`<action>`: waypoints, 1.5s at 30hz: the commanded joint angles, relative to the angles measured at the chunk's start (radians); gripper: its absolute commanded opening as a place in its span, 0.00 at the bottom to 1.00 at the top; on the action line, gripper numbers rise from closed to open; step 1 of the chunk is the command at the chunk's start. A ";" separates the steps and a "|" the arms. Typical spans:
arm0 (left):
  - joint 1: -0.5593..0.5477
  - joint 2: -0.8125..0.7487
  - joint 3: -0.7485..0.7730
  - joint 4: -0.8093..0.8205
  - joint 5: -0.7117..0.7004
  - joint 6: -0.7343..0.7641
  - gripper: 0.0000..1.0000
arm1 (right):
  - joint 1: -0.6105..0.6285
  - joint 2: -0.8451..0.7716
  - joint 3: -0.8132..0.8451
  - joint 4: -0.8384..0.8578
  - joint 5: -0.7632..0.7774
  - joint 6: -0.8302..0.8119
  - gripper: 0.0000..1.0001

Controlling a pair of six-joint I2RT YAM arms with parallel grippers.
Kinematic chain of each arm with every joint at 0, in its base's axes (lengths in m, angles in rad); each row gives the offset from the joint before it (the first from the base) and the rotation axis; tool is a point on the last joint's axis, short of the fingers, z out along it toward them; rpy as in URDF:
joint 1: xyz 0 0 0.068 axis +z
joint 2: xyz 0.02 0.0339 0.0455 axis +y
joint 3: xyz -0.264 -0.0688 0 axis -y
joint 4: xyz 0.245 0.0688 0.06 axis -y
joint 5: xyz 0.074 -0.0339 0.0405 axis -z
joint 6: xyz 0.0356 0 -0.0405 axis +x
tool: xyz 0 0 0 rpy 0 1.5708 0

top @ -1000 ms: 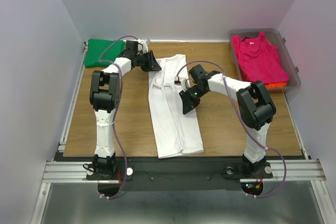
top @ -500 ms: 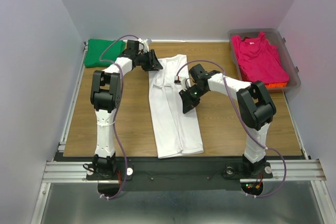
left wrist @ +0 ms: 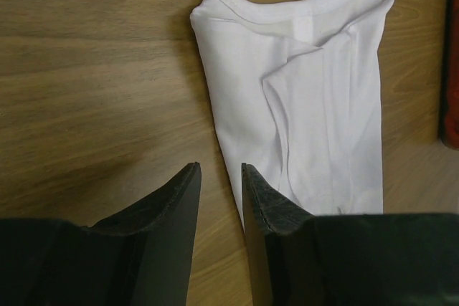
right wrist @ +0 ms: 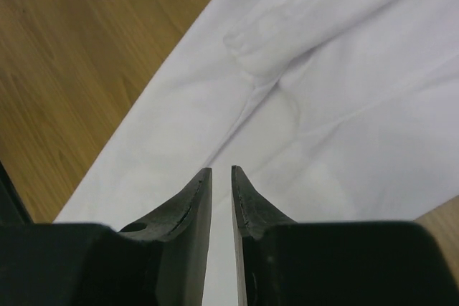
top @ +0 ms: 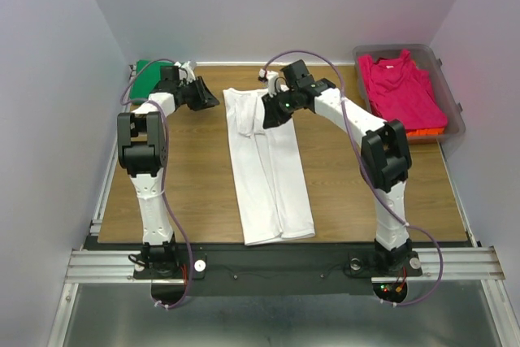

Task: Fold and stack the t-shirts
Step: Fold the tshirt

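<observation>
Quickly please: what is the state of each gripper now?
Left gripper: slightly open, empty, over the bare table.
Right gripper: open only a slit, empty, above the white t-shirt.

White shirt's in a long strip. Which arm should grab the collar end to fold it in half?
Right, probably. The right gripper hangs over the white shirt at its collar end; the left gripper is beside it, over the table.

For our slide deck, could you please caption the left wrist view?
Left tool, slightly open and empty, over the wooden table beside the collar end of the folded white shirt.
</observation>
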 commanded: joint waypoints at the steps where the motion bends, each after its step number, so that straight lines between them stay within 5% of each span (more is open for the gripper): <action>1: -0.015 -0.061 -0.040 0.071 0.125 -0.011 0.39 | 0.006 0.084 0.136 0.091 0.066 0.110 0.22; 7: -0.039 -0.083 -0.074 0.141 0.192 -0.037 0.33 | 0.012 0.242 0.367 0.131 0.118 0.239 0.23; 13: -0.052 -0.035 -0.080 0.134 0.111 -0.054 0.30 | 0.027 0.378 0.534 0.159 0.224 0.337 0.27; 16: -0.045 0.006 -0.068 0.097 0.048 -0.052 0.28 | 0.049 0.423 0.558 0.172 0.241 0.361 0.36; 32: -0.045 0.058 -0.064 0.051 -0.001 -0.028 0.27 | 0.141 0.524 0.565 0.206 0.422 0.334 0.45; 40: -0.045 -0.015 -0.099 0.069 0.002 0.006 0.26 | 0.146 0.537 0.543 0.206 0.433 0.325 0.33; 45: -0.053 -0.080 -0.106 0.074 0.021 0.028 0.26 | 0.146 0.520 0.536 0.206 0.442 0.300 0.16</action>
